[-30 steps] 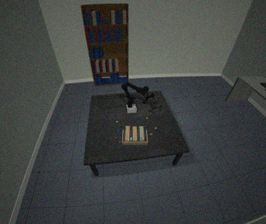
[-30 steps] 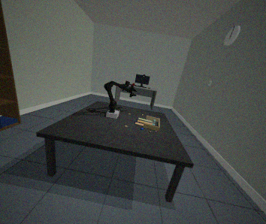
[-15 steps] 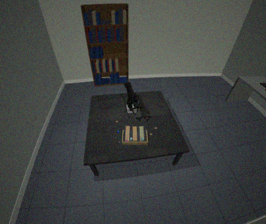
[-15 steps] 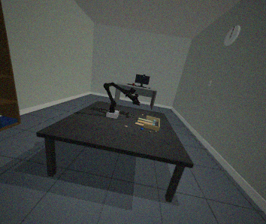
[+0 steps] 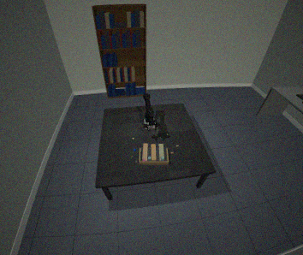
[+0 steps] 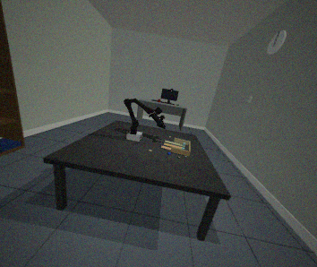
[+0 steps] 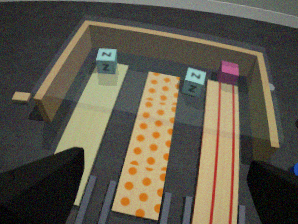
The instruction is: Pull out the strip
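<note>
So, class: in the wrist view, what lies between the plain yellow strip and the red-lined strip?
The orange-dotted strip lies between the plain yellow strip and the red-lined strip, with dark gaps on either side. The wrist view shows this.

Left in the wrist view lies a plain pale yellow strip (image 7: 89, 129), mid-frame an orange-dotted strip (image 7: 148, 143), right a red-lined cream strip (image 7: 218, 156). Two teal cubes (image 7: 107, 60), one magenta cube (image 7: 229, 71), tan tray (image 7: 63, 70), dark counter (image 7: 27, 43).

I'm looking into a home study: bookcase (image 5: 119, 49) at twelve o'clock, desk with monitor (image 6: 169, 95), wall clock (image 6: 277, 41).
</note>
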You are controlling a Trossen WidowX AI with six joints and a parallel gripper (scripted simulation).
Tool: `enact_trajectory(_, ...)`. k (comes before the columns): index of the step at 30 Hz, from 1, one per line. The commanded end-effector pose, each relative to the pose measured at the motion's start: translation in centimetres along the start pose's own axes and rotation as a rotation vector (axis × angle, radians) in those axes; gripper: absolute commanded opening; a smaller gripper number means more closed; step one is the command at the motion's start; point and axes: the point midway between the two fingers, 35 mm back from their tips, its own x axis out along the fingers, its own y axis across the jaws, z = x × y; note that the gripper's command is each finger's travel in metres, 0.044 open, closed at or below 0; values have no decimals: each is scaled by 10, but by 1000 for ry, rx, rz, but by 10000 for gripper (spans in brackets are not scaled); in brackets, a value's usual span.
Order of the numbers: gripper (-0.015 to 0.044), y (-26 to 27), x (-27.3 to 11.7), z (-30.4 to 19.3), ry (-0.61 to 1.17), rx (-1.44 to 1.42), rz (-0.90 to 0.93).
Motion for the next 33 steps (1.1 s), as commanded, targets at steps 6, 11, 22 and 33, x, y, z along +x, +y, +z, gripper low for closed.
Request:
enact_trajectory(6,138,33,48,8,327,69,38)
enact_trajectory(11,6,57,77,5,516,100,32)
enact_trajectory(22,0,107,130,-29,896,134,-61)
enact_trajectory(33,0,107,137,-38,902,134,-63)
